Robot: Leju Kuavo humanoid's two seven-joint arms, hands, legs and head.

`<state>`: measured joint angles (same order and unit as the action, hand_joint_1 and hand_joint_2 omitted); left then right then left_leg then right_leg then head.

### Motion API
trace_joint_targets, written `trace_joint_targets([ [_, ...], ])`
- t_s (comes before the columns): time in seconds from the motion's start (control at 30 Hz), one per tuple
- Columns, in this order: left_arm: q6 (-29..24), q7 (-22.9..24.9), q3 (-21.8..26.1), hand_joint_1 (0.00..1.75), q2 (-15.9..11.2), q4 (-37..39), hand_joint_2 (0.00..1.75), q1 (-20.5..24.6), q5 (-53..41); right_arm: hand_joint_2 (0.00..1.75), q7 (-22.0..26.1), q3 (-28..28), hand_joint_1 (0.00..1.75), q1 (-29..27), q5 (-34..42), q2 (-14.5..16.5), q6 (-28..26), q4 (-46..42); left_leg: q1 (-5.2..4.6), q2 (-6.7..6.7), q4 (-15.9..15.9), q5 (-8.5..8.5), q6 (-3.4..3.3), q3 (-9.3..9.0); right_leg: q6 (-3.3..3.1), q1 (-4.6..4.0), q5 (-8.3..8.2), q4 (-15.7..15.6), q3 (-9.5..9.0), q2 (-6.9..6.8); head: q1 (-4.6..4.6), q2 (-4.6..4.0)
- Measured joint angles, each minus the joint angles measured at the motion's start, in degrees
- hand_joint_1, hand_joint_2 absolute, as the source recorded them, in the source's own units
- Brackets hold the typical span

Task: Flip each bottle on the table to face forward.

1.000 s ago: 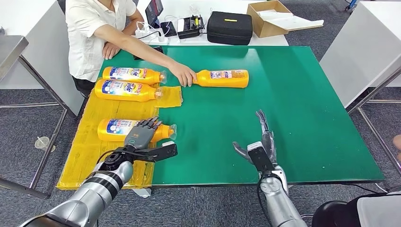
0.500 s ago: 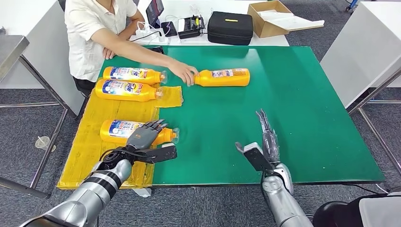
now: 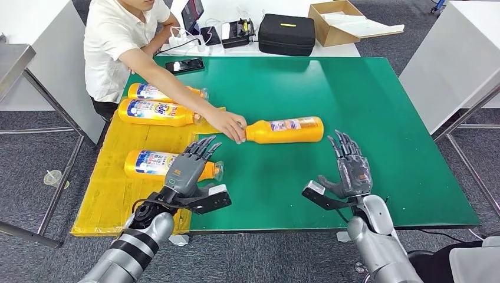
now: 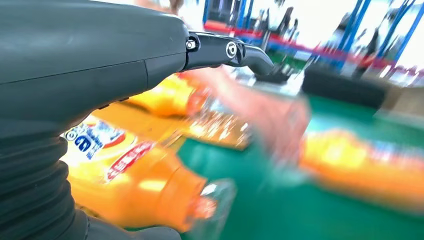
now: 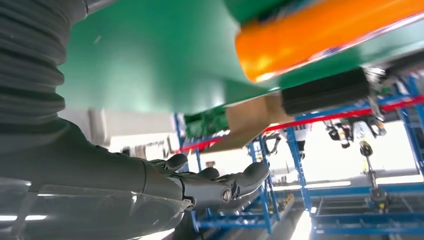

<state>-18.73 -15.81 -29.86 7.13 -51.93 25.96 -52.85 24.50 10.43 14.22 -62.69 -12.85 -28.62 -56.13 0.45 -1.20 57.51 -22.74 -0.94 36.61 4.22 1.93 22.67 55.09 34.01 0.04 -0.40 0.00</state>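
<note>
One bottle (image 3: pixel 287 130) lies just beyond the open right hand (image 3: pixel 350 171).

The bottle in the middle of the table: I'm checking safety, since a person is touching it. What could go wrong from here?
The person's hand is on the middle bottle's cap end while the open right hand hovers beside its base; reaching now could strike the person. The left hand hangs over the near bottle and might knock it rolling.

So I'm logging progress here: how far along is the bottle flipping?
Three bottles lie on the yellow mat, big labels up, so they look done. A person's hand holds the fourth bottle by its cap on the green table. The left hand hovers over the nearest mat bottle; the right hand is open beside the fourth, which is left.
</note>
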Motion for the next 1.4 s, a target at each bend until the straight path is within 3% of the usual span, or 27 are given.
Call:
trace_joint_targets([
  [0.27, -2.8, -1.9, -1.6, 0.0, -0.5, -10.4, 1.75, -5.6, 2.7, 1.75, -1.6, 0.4, 0.0, 1.6, -1.3, -4.2, 0.8, 0.0, 0.02, 0.0, 0.0, 0.0, 0.0, -0.01, 0.0, -0.01, 0.0, 0.0, 0.0, 0.0, -0.01, 0.0],
  [0.47, -4.8, -4.7, -2.2, 0.0, -0.5, -16.5, 1.75, -10.5, 9.1, 1.75, -2.2, 0.8, 0.0, 1.8, 1.3, -5.7, 7.2, 0.1, 0.01, 0.0, 0.0, -0.01, 0.0, 0.03, 0.0, -0.01, 0.01, 0.0, 0.03, 0.0, 0.01, 0.0],
  [0.73, -5.3, -5.8, -3.9, 0.0, 0.9, -18.0, 1.75, -10.5, 14.9, 1.75, 3.2, 2.8, 0.0, 6.9, 12.5, -0.8, 17.1, 6.6, 0.05, 0.03, 0.0, 0.08, -0.02, 0.02, 0.0, -0.03, 0.0, 0.0, 0.07, 0.0, 0.01, 0.0],
  [0.9, -4.3, -6.5, -4.5, 0.0, 1.5, -17.7, 1.75, -9.7, 16.7, 1.75, 4.9, 5.8, 0.0, 8.9, 13.9, 1.8, 18.8, 10.0, 0.06, 0.03, 0.0, 0.1, -0.02, 0.03, 0.0, -0.03, -0.01, 0.0, 0.06, 0.0, 0.01, 0.0],
  [1.13, -3.9, -7.0, -5.1, 0.0, 1.9, -17.3, 1.75, -9.3, 17.8, 1.75, 5.7, 9.0, 0.0, 10.4, 14.5, 2.8, 19.9, 11.4, 0.03, 0.02, 0.0, 0.08, -0.04, 0.06, 0.0, -0.02, 0.0, 0.0, 0.08, -0.01, 0.01, 0.0],
  [1.23, -3.5, -7.3, -5.3, 0.0, 1.9, -17.1, 1.75, -9.2, 18.9, 1.75, 3.8, 10.2, 0.0, 11.3, 14.1, 2.8, 21.6, 12.0, 0.03, 0.04, 0.0, 0.08, -0.03, 0.05, 0.0, -0.02, -0.01, 0.0, 0.09, 0.0, -0.01, 0.0],
  [1.4, -2.9, -7.1, -5.6, 0.0, 1.9, -16.9, 1.75, -8.9, 20.5, 1.75, -6.0, 14.5, 0.0, 15.5, 9.3, 1.2, 26.2, 15.4, 0.03, 0.02, 0.0, 0.12, -0.07, 0.03, 0.01, -0.02, -0.03, 0.0, 0.07, -0.01, 0.01, 0.0],
])
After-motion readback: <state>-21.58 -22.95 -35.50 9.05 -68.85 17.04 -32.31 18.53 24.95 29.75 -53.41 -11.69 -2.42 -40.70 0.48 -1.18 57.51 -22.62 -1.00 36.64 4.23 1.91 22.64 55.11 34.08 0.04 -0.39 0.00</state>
